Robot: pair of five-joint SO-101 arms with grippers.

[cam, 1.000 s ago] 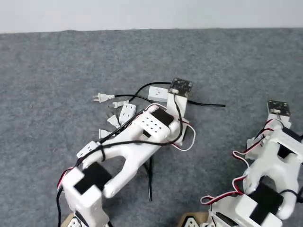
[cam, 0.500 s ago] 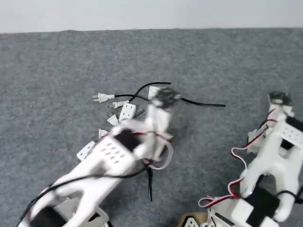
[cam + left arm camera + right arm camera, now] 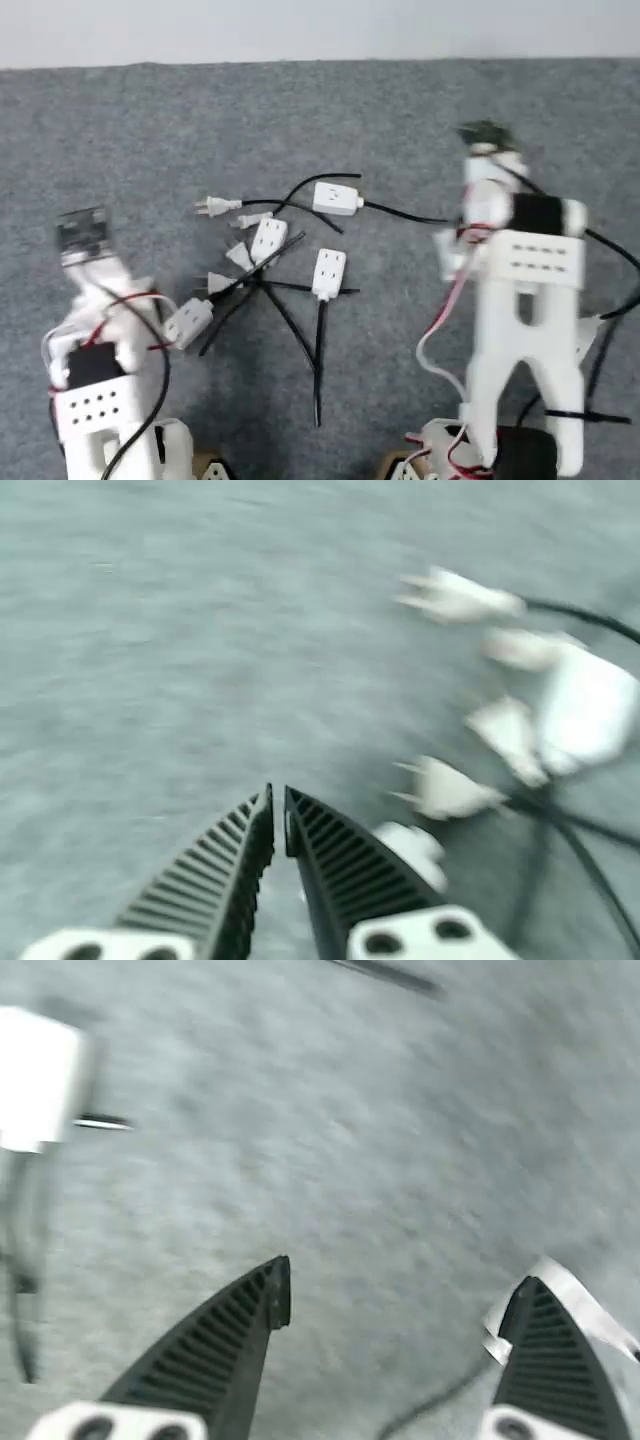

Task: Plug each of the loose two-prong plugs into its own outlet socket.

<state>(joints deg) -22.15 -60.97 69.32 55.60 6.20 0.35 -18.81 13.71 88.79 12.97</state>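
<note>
Several white outlet sockets and two-prong plugs on black cords lie in a cluster mid-table. One plug (image 3: 210, 206) points left at the far side, with a socket (image 3: 336, 197) to its right. Two more sockets (image 3: 268, 238) (image 3: 328, 272) lie in the middle, and a socket (image 3: 213, 283) sits near the left arm (image 3: 95, 340). My left gripper (image 3: 278, 802) is shut and empty, with that socket (image 3: 446, 789) just beside it. My right gripper (image 3: 402, 1278) is open over bare carpet, away from a socket (image 3: 36, 1076). The right arm (image 3: 520, 260) stands right of the cluster.
Grey carpet (image 3: 130, 130) covers the table, with open room at the far side and far left. A black cord (image 3: 410, 214) runs from the far socket toward the right arm. Something white and flat (image 3: 565, 1295) lies beside one right finger.
The left arm has pulled back from over the cluster to the near left, uncovering the middle socket. The right arm has swung from the near right out toward the far side.
</note>
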